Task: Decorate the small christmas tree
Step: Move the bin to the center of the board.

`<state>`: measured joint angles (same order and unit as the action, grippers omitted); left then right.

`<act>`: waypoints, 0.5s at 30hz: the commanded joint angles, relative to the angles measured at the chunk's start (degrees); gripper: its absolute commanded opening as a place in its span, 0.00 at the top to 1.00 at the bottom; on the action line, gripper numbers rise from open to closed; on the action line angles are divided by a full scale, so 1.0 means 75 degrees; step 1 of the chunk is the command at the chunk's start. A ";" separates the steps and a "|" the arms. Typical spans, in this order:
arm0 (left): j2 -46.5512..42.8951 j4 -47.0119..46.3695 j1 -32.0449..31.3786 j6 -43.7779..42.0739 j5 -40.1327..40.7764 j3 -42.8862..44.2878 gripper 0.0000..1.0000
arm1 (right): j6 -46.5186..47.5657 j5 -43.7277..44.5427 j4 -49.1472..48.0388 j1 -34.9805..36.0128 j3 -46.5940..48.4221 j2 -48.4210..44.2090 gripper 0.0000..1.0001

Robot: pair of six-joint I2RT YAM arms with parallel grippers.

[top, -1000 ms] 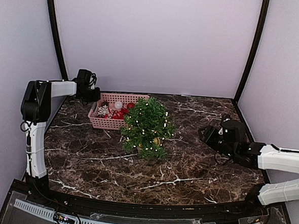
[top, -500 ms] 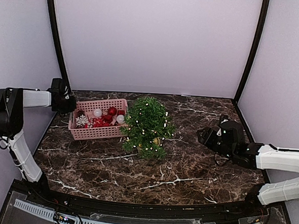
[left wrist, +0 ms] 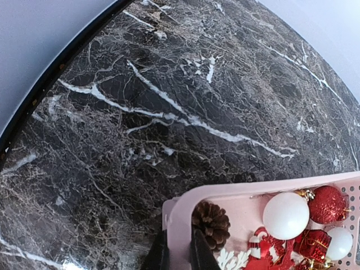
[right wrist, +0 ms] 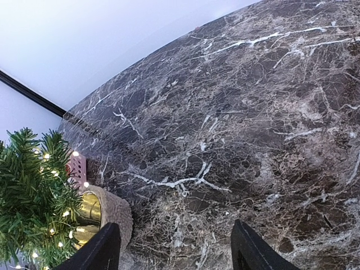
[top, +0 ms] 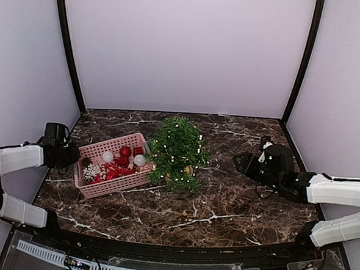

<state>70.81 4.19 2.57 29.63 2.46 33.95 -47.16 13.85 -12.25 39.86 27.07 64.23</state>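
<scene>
- Pink perforated basket point(left wrist: 236, 194): my left gripper point(left wrist: 179, 253) pinches its corner wall.
- Beyond my fingertips point(left wrist: 201, 256): one scaly pine cone point(left wrist: 211, 224), two smooth white balls point(left wrist: 286, 216).
- One bushy small christmas tree point(right wrist: 34, 191), ahead-left of my spread right gripper point(right wrist: 177, 247).

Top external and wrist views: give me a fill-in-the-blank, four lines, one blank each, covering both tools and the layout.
1. The left tool grips the corner wall of the pink ____.
2. The right tool stands ____, holding nothing.
3. In the top view, the small christmas tree stands just ____ of the basket.
4. A pine cone lies in the basket corner nearest the ____ tool.

Missing words: basket; open; right; left
</scene>
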 commanded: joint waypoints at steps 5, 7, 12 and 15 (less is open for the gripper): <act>-0.0855 0.0127 -0.0029 0.0649 -0.0158 -0.0653 0.67 | 0.0090 -0.0192 -0.0386 -0.0047 -0.0077 -0.0060 0.32; -0.1237 0.0321 -0.0032 0.0624 0.0096 -0.0661 0.49 | 0.0068 -0.0091 -0.0323 -0.0042 -0.0125 -0.0182 0.32; -0.2506 0.1007 -0.0038 0.0367 0.0777 -0.0318 0.29 | 0.0105 0.0197 -0.0039 -0.0045 -0.0130 -0.0498 0.31; -0.2929 0.1296 -0.0043 -0.0084 0.0742 0.0051 0.28 | 0.0157 0.0375 0.0146 -0.0052 -0.0063 -0.0683 0.30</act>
<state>53.10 9.47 2.37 32.97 5.63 30.35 -46.96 14.02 -12.19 39.83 26.41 61.34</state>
